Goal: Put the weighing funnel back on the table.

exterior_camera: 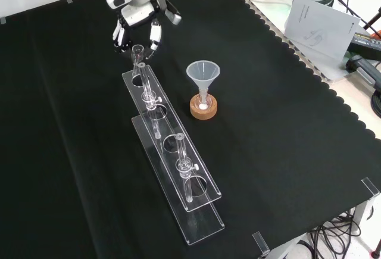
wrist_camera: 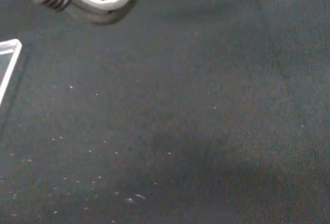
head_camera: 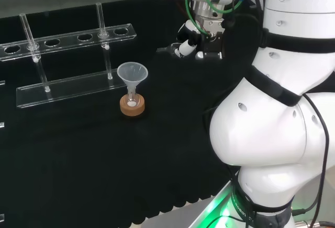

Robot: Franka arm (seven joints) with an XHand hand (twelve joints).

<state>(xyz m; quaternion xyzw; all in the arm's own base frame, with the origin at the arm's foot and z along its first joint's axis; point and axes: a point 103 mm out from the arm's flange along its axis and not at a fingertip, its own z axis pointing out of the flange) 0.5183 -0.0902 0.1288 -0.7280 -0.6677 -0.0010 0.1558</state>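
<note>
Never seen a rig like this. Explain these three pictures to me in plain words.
The big white shapes are one robot arm ending in a mechanical hand. One camera looks over the arm from behind, one looks down from the front, one sits at the wrist, close to the black cloth. On the cloth stand a clear rack with two upright posts, and a funnel in a small flask on a cork ring. Whether the hand holds anything, I cannot tell.
</note>
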